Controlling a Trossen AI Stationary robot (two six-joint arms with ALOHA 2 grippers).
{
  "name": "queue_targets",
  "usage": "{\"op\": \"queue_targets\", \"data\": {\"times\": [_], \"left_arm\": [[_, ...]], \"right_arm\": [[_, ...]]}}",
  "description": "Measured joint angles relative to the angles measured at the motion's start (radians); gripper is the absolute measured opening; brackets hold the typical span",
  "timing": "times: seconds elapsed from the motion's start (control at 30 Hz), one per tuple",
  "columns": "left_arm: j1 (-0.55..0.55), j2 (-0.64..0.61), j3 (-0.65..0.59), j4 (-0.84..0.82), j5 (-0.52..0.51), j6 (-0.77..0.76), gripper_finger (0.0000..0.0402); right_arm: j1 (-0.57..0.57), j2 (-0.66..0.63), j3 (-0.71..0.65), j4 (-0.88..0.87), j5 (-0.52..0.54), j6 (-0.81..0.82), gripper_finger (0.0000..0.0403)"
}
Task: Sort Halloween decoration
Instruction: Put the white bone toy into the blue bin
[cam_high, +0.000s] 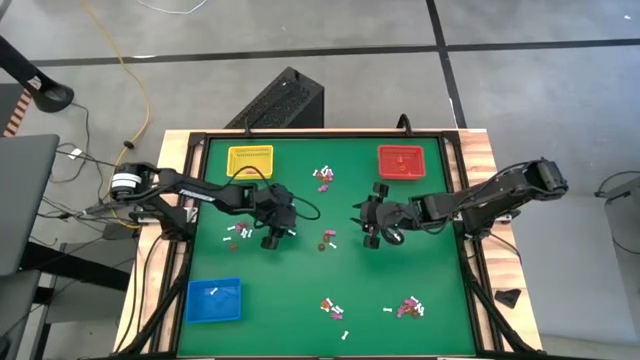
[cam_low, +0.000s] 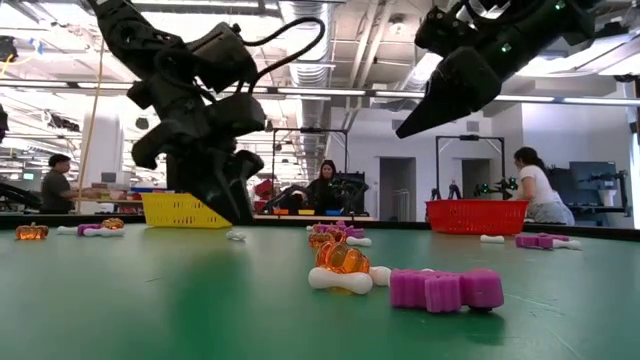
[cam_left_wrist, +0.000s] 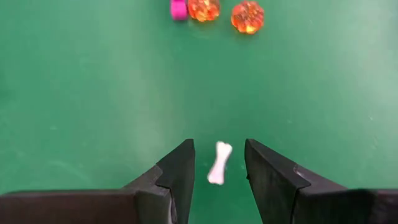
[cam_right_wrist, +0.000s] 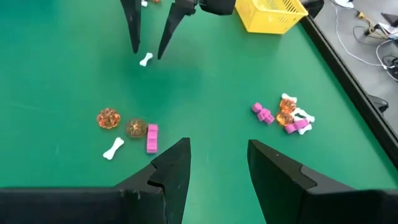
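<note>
The green tabletop (cam_high: 300, 290) carries three square trays: a yellow tray (cam_high: 250, 159) and a red tray (cam_high: 402, 161) at the far side, a blue tray (cam_high: 214, 300) at the near left corner. Only the high view takes in all three; the low view shows the yellow and red ones alone, with three people in the room behind.

The left gripper (cam_high: 272, 240) hangs low over the tabletop left of centre, fingers released. Its wrist view shows what the overhead picture barely resolves: one white bone (cam_left_wrist: 219, 162) lying on the green between the two fingers (cam_left_wrist: 177, 171), touching neither.

The right gripper (cam_high: 368, 226) is raised right of centre, its fingers parted and grasping nothing; the low view shows it well clear of the surface.

The Halloween decoration lies scattered in small groups across the tabletop. The right wrist view counts one near cluster (cam_right_wrist: 127, 132): two orange pumpkins, one pink block, one white bone. The same view shows a second cluster (cam_right_wrist: 285, 115) beside the table edge, pink, orange and white pieces heaped so that their number is hard to tell. From above, further groups sit near the far middle (cam_high: 323, 177), the near middle (cam_high: 333, 309) and the near right (cam_high: 408, 307). One white piece (cam_high: 213, 291) appears to lie in the blue tray.
</note>
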Motion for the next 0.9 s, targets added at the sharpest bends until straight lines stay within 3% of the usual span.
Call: {"op": "queue_targets", "data": {"times": [0.33, 0.6, 0.9], "left_arm": [[0.001, -0.001, -0.004, -0.022, 0.001, -0.001, 0.0130], [-0.002, 0.073, -0.002, -0.019, -0.005, -0.012, 0.0125], [0.000, 0.055, -0.003, -0.060, -0.039, 0.001, 0.0013]], "right_arm": [[-0.001, 0.000, 0.000, -0.010, -0.001, 0.016, 0.0189], [-0.001, 0.000, 0.000, -0.019, -0.001, 0.016, 0.0189], [-0.001, 0.000, 0.000, -0.023, -0.001, 0.017, 0.0189]]}}
